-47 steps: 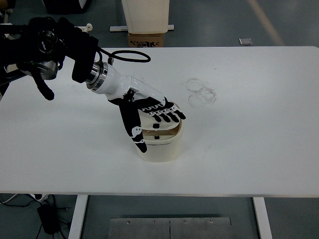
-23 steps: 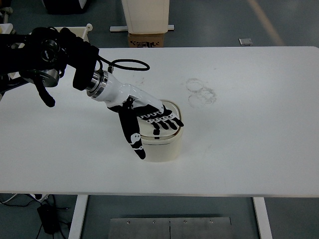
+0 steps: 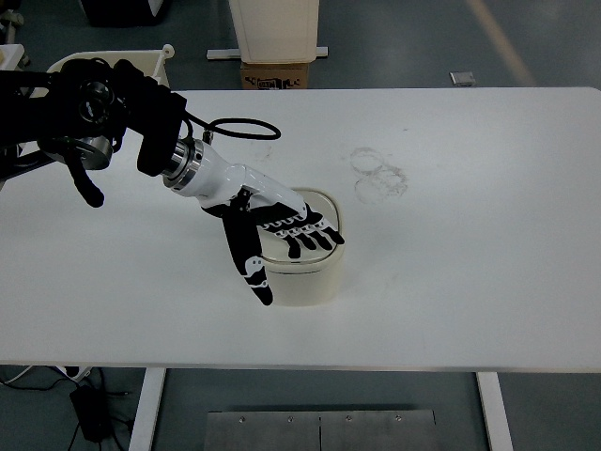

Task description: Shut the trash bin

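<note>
The cream trash bin (image 3: 305, 268) stood near the middle of the white bench (image 3: 470, 263). The left robot hand (image 3: 277, 225) lay flat on the bin's lid (image 3: 319, 202), fingers (image 3: 315, 237) spread and grasping nothing, thumb hanging down the bin's front-left side.

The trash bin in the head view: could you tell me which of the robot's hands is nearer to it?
Left. The left hand lies flat over the top of the trash bin, fingers spread, thumb down its front-left side. The right hand is not in view.
</note>
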`<state>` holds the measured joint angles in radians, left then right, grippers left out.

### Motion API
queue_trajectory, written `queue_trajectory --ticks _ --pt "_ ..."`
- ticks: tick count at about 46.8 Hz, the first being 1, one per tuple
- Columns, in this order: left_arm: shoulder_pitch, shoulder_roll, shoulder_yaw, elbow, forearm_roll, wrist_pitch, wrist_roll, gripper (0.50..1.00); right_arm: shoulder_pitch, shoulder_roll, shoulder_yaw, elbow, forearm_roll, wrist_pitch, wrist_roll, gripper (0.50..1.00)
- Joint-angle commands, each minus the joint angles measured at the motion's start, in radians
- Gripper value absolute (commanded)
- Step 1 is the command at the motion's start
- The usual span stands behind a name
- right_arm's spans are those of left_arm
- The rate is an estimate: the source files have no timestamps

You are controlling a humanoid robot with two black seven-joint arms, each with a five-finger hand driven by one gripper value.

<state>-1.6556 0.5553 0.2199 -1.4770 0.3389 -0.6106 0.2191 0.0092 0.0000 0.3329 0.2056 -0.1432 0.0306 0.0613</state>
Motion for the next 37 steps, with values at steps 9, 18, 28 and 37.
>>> queue_trajectory --ticks 9,18,28,37 --pt "0.002 0.000 0.007 -0.003 0.000 0.000 0.000 1.000 0.000 0.000 0.000 0.000 0.000 0.000 0.000 0.993" --pt "-0.039 0.006 -0.002 0.001 -0.012 0.000 0.000 1.000 0.000 0.000 0.000 0.000 0.000 0.000 0.000 0.993" --pt "-0.075 0.014 -0.088 0.056 -0.015 0.000 -0.001 1.000 0.000 0.000 0.000 0.000 0.000 0.000 0.000 0.993" --pt "-0.041 0.020 -0.261 0.226 -0.035 0.000 -0.015 1.000 0.000 0.000 0.000 0.000 0.000 0.000 0.000 0.993"
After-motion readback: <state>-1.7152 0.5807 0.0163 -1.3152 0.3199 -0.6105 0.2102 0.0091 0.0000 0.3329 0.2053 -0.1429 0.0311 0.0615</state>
